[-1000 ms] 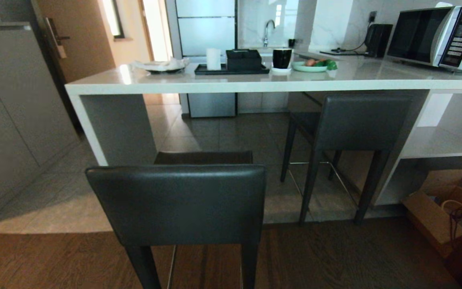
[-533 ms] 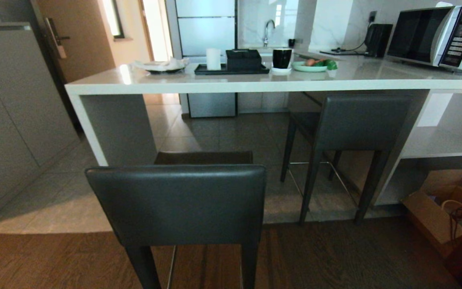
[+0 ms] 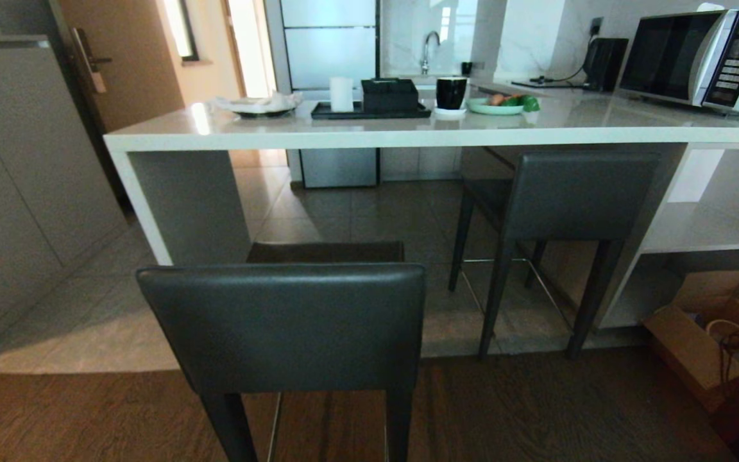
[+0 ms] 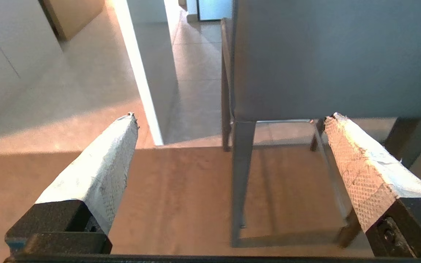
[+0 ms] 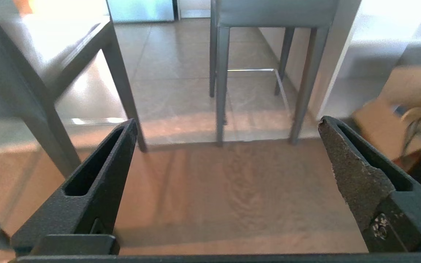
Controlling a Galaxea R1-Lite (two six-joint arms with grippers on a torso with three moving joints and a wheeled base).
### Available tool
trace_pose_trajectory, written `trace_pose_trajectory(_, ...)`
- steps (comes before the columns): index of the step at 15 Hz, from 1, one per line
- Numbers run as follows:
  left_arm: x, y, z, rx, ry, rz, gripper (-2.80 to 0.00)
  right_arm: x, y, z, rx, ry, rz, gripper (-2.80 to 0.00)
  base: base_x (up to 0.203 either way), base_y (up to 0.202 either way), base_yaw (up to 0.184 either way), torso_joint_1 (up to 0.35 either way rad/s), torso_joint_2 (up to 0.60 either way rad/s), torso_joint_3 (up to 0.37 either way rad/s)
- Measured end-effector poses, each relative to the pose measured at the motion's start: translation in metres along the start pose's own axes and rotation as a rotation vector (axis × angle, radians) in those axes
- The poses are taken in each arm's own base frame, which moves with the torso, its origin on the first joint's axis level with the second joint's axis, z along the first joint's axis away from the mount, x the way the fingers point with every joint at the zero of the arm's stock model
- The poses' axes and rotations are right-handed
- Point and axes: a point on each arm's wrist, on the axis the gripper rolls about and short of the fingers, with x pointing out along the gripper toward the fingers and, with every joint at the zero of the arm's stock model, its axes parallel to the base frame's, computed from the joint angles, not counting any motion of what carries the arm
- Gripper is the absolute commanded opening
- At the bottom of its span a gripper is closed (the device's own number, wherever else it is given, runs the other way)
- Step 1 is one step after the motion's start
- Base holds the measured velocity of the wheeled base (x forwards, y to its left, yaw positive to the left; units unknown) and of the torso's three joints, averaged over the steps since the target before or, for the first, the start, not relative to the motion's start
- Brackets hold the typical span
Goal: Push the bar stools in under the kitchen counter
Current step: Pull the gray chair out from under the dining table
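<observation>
Dark grey leather covers the low backrest of the nearer bar stool, which stands on the brown wood floor well out from the long pale grey-white glossy stone kitchen counter, its square seat short of the counter's thick edge. The second matching bar stool, with slim dark legs and a chrome footrest bar, sits to the right, pushed in under the slab beside the open white shelves. On the counter rest a black rectangular tray carrying a white cylinder and a black box, a black mug on a white saucer, a pale green plate with orange and green food, and a white-and-black microwave oven whose panel lettering is too small to read. An open brown cardboard box lies on the floor at the right. Neither arm shows in the head view. In the left wrist view the left gripper, with pale taped fingers, is spread wide and empty, low behind the nearer stool's backrest and legs. In the right wrist view the right gripper, with bare black fingers, is likewise spread wide and holds nothing, facing the pushed-in stool across the floor.
</observation>
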Motion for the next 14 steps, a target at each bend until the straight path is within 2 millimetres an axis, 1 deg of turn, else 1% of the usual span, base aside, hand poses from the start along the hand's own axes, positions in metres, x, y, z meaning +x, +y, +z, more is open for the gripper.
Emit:
trace_pose_trajectory(2,0.0001,0.0001,-0.0004,-0.054,0.001,0.004,0.00,0.0000,-0.0001,0.0001,0.021,-0.001,-0.003,0.00,0.000,0.000,0.000,0.000,0.00,0.000)
trace_pose_trajectory(9,0.0002,0.0001,0.0001,-0.055,-0.006,0.004,0.00,0.0000,0.0000,0.0000,0.021,0.000,-0.004,0.00,0.000,0.000,0.000,0.000,0.00,0.000)
trace_pose_trajectory(10,0.0003,0.0001,0.0001,-0.056,-0.007,0.004,0.00,0.0000,0.0000,0.0000,0.027,0.000,-0.004,-1.15,0.000,0.000,0.000,0.000,0.00,0.000)
trace_pose_trajectory(11,0.0003,0.0001,0.0001,-0.052,-0.007,0.003,0.00,0.0000,0.0000,0.0000,0.024,0.000,-0.003,-2.80,0.000,0.000,0.000,0.000,0.00,0.000)
trace_pose_trajectory(14,0.0003,0.0001,0.0001,-0.053,-0.007,0.001,0.00,-0.0001,0.0003,-0.0002,-0.031,0.003,0.010,-2.80,0.000,0.000,0.000,0.000,0.00,0.000)
